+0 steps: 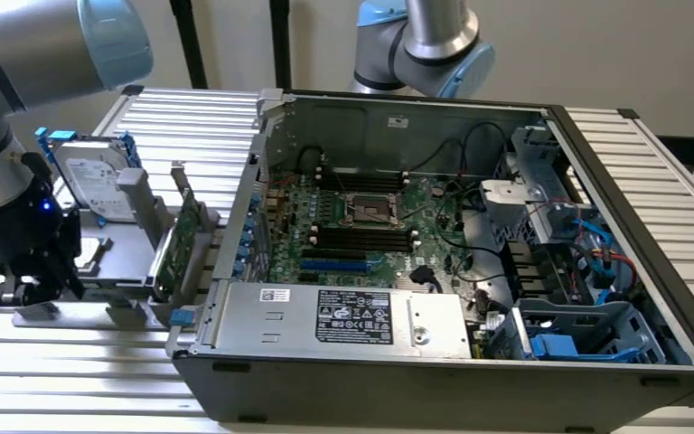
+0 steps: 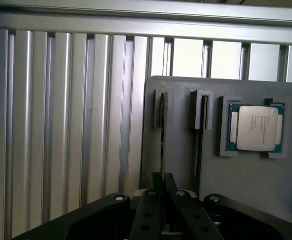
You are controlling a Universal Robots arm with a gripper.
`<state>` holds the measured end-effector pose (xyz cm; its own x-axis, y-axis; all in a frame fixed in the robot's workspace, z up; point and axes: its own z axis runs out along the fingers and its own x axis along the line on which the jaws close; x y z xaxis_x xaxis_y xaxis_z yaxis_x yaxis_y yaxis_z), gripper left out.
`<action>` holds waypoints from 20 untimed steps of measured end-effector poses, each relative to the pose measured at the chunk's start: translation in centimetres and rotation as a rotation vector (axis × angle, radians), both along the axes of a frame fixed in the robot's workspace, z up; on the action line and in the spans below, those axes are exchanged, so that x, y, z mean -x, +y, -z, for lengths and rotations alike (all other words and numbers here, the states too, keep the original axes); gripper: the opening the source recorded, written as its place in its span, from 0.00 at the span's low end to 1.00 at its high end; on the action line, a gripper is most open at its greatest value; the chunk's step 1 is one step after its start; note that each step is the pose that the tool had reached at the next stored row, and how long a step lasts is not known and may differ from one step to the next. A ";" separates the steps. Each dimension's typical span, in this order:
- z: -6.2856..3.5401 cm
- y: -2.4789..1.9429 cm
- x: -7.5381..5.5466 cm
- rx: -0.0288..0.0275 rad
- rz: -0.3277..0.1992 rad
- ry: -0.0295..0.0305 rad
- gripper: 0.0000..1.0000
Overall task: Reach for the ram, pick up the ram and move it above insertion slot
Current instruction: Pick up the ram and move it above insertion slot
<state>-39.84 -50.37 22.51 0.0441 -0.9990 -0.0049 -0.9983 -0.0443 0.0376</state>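
Observation:
In the wrist view the ram [image 2: 162,142] shows edge-on as a thin dark strip standing in one groove of a grey holder plate [image 2: 181,165]. My gripper [image 2: 163,181] sits over its near end, both fingers pressed against the strip's sides, shut on it. In the exterior view the gripper [image 1: 32,291] hangs low over the holder [image 1: 88,312] at the exterior view's left, outside the open computer case [image 1: 444,362]. The black memory slots [image 1: 365,240] lie on the motherboard above and below the processor socket.
A processor chip [image 2: 256,127] lies in a recess of the holder beside a second groove [image 2: 202,125]. A silver hard drive [image 1: 91,185] and a green expansion card [image 1: 176,244] stand between my gripper and the case wall. A second arm [image 1: 426,45] stands behind the case.

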 end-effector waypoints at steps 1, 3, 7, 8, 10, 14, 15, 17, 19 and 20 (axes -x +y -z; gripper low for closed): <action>-0.41 0.00 0.0 -0.0002 0.000 0.0002 0.14; -1.35 0.00 0.0 0.0000 0.001 0.0009 0.14; -3.16 0.00 -0.3 -0.0001 0.001 0.0011 0.14; -3.61 0.00 -0.5 -0.0001 0.001 0.0012 0.14; -4.53 0.00 -1.0 -0.0001 0.001 0.0014 0.14; -6.34 0.00 -2.4 -0.0001 0.001 0.0016 0.14; -6.80 0.00 -2.8 -0.0001 0.001 0.0016 0.14; -7.70 0.00 -3.6 0.0000 0.001 0.0018 0.14; -8.63 0.00 -4.4 -0.0001 0.001 0.0018 0.14; -9.08 0.00 -4.7 0.0000 0.001 0.0019 0.14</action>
<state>-35.10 -50.37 31.59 0.0433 -0.9991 -0.0050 -0.9983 -0.0434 0.0395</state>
